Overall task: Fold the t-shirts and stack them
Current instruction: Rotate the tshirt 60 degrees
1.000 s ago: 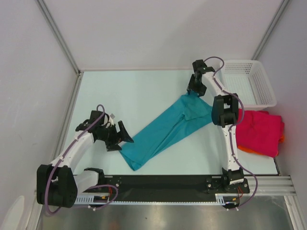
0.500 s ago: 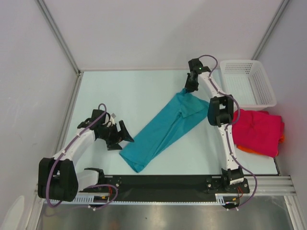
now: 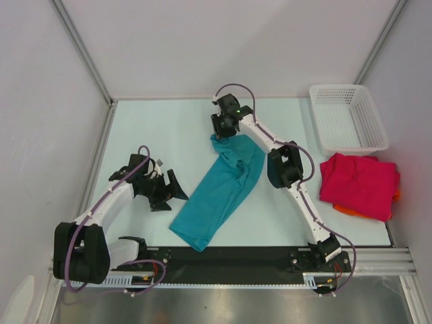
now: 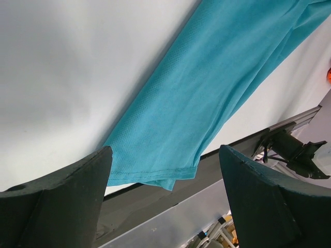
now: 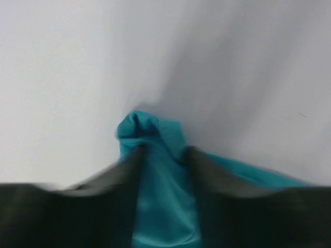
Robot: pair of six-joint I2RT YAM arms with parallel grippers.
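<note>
A teal t-shirt [image 3: 219, 189] lies stretched in a long diagonal strip across the middle of the table. My right gripper [image 3: 221, 133] is partly open and opening at its far end, and teal cloth [image 5: 160, 170] bunches between the blurred fingers in the right wrist view. My left gripper [image 3: 177, 190] stands wide open just left of the shirt's near end, touching nothing; the left wrist view shows the hem [image 4: 155, 173] between its fingers [image 4: 62, 201] but beyond them. A folded crimson-pink t-shirt [image 3: 359, 183] lies at the right, on top of an orange one [image 3: 345, 211] that shows only as an edge.
A white mesh basket [image 3: 347, 116] stands at the back right corner. A black rail [image 3: 236, 260] runs along the table's near edge. Grey walls close in the table at the left and back.
My right gripper closed on the teal shirt's far end and swung left along the back, dragging that end with it. The shirt now lies steeper. The left arm has barely moved.
</note>
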